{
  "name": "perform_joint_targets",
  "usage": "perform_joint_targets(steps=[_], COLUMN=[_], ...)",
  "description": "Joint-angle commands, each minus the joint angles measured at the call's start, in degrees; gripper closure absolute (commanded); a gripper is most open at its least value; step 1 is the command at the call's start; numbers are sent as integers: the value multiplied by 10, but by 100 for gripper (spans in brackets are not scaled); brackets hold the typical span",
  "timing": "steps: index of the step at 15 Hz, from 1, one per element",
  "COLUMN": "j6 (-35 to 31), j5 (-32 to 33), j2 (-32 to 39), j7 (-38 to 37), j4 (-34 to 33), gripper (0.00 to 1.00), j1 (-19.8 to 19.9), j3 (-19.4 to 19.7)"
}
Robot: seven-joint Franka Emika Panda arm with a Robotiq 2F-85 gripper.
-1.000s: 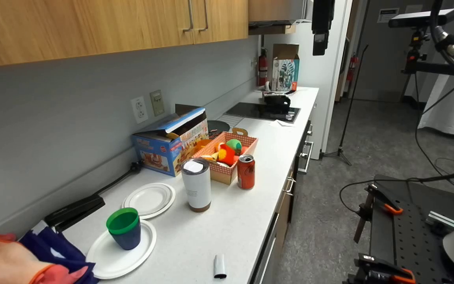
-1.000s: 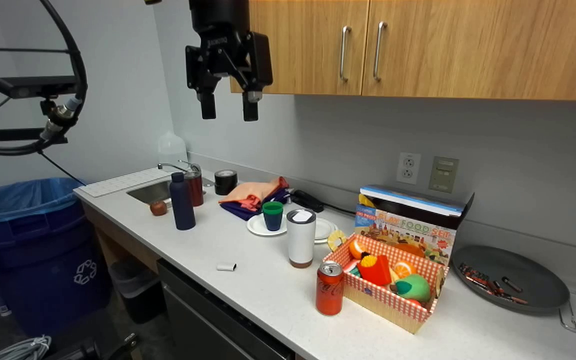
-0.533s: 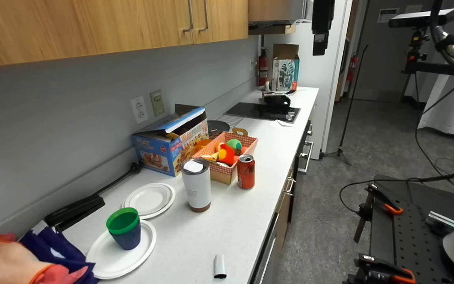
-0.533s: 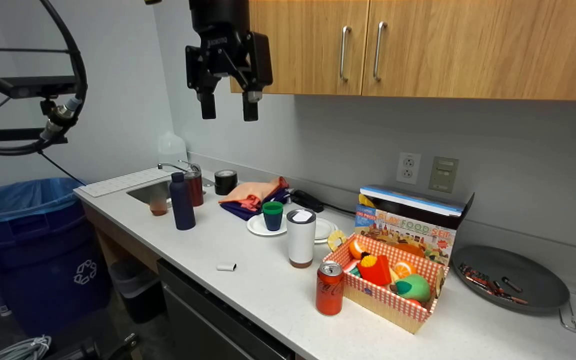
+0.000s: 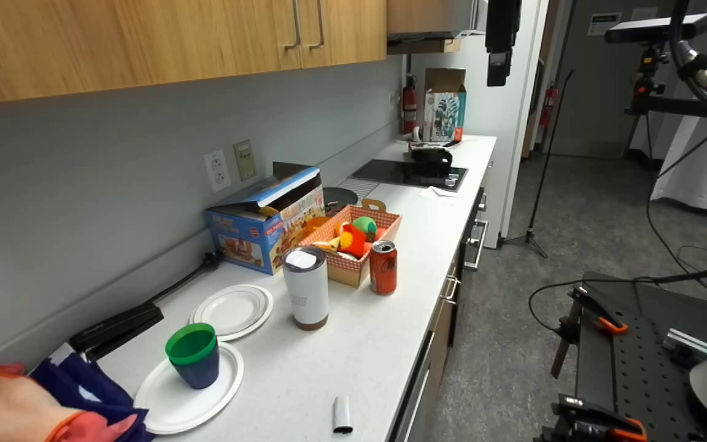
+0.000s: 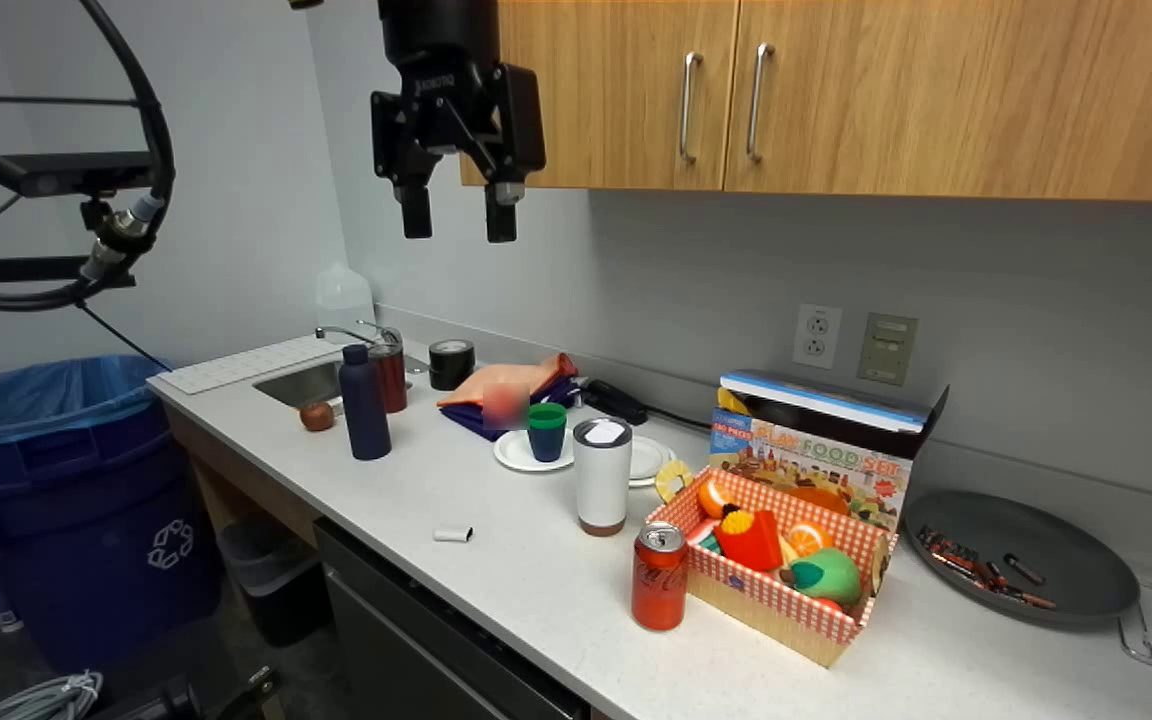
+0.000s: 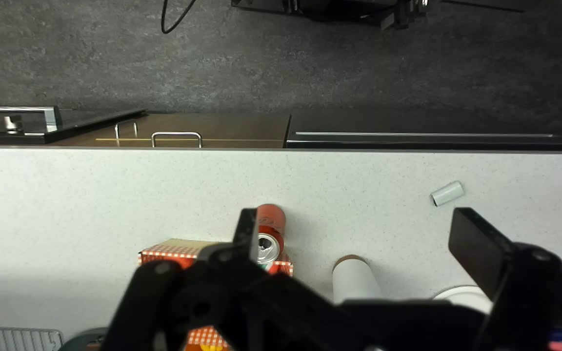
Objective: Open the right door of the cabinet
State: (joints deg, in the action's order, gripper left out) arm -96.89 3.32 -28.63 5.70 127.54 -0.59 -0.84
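Right cabinet door (image 6: 976,100) sits closed above the rear edge of the counter (image 6: 536,580), while the gripper (image 6: 458,217), spread wide, grasps nothing.

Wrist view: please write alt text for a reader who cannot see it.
The open gripper, holding nothing, hangs over a white counter with a red can, a red-checkered box, a white tumbler and a small pale tube. Dark floor fills the top.

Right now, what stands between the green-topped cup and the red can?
The white tumbler stands between the green-topped cup and the red can, in both exterior views.
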Motion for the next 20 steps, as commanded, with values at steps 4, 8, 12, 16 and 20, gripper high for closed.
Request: perform_joint_targets(steps=[4, 8, 12, 16, 20], j6=[1, 1, 1, -54, -149], j5=[1, 1, 1, 6, 38], j2=[0, 0, 0, -12, -12], j7=[-2, -2, -2, -29, -61], j4=[-1, -1, -1, 1, -25], gripper=[0, 0, 0, 0, 0], j1=[-4, -4, -4, 3, 16], j3=[3, 3, 3, 1, -4])
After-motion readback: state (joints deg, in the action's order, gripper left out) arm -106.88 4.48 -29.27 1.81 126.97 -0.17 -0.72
